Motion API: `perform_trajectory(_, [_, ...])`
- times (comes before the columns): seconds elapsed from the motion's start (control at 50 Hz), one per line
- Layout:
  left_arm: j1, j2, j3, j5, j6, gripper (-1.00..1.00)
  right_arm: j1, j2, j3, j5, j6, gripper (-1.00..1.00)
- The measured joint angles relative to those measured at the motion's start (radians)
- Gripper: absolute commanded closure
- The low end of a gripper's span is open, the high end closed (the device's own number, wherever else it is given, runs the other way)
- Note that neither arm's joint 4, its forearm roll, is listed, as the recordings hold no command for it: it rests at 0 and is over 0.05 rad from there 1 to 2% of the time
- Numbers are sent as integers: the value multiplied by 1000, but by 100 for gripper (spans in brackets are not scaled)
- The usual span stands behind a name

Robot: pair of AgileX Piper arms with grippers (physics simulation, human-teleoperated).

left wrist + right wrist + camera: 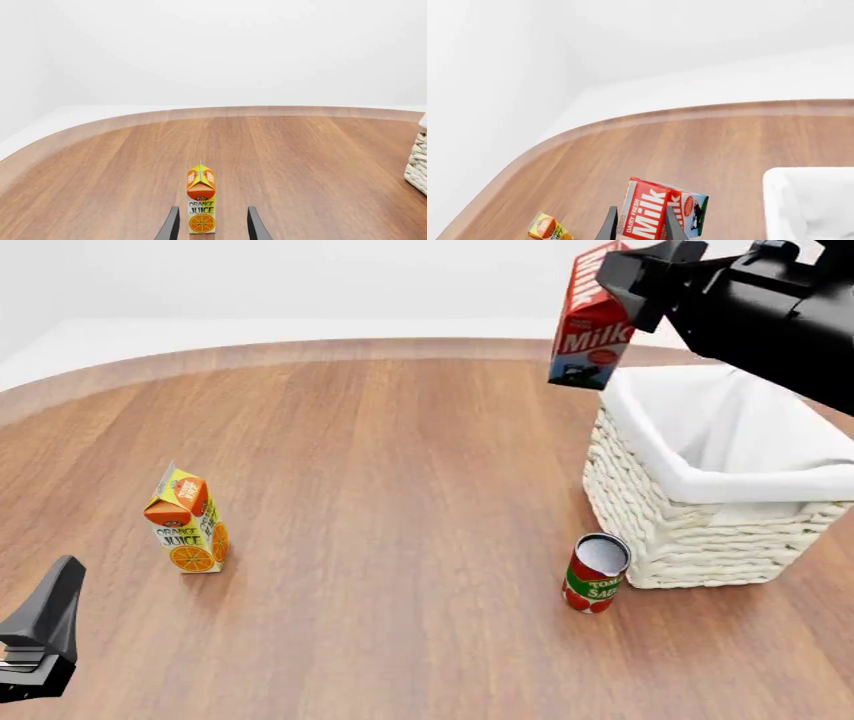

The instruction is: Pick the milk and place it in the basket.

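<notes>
The milk (590, 322), a red carton with a blue-green base, hangs tilted in the air in my right gripper (625, 285), just left of and above the near-left rim of the cream wicker basket (667, 530) with its white liner. In the right wrist view the fingers (608, 227) are shut on the milk (660, 212), and the liner of the basket (810, 205) lies beside it. My left gripper (44, 630) is low at the front left, open and empty (212, 227), pointing at the orange juice carton.
An orange juice carton (187, 522) stands upright on the left of the wooden table; it also shows in the left wrist view (201, 200). A red-green can (594, 573) stands by the basket's front-left corner. The basket's edge (418, 165) shows in the left wrist view.
</notes>
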Motion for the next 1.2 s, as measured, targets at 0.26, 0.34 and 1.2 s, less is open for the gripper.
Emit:
perform_trajectory(0.26, [0, 0, 0, 0, 0, -100, -107, -53, -6, 24, -24, 100])
perform_trajectory(0.34, [0, 0, 0, 0, 0, -100, -137, -64, -3, 28, -26, 100])
perform_trajectory(1.2, [0, 0, 0, 0, 0, -100, -352, 2, 40, -84, 11, 100])
